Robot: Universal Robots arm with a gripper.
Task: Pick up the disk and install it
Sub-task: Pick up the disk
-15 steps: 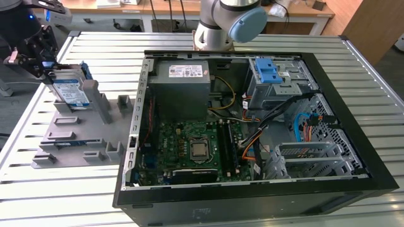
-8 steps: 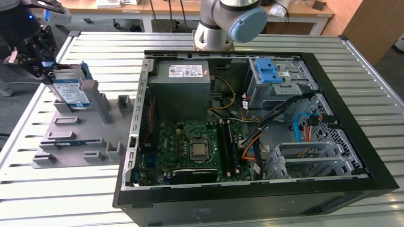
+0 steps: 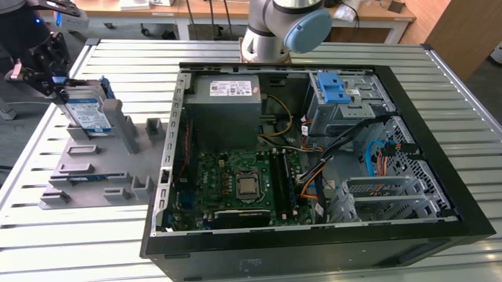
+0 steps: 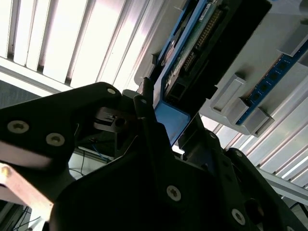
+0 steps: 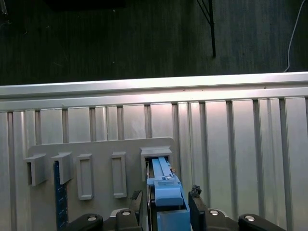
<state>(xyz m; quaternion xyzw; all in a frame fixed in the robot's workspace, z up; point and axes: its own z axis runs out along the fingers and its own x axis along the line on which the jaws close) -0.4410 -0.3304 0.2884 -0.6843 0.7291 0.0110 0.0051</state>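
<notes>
At the exterior view's left, the pincer (image 3: pixel 59 94) sits over the upright disk (image 3: pixel 88 116) in the grey holder (image 3: pixel 94 170); whether clamped, I cannot tell.

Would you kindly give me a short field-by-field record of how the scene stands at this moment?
disk: standing on edge in the grey holder, outside the computer case
hand: at the disk's upper end, over its blue bracket
grey holder: on the slatted metal table, to the exterior view's left of the computer case
computer case: open, boards and cables exposed
task state: disk not yet installed
</notes>
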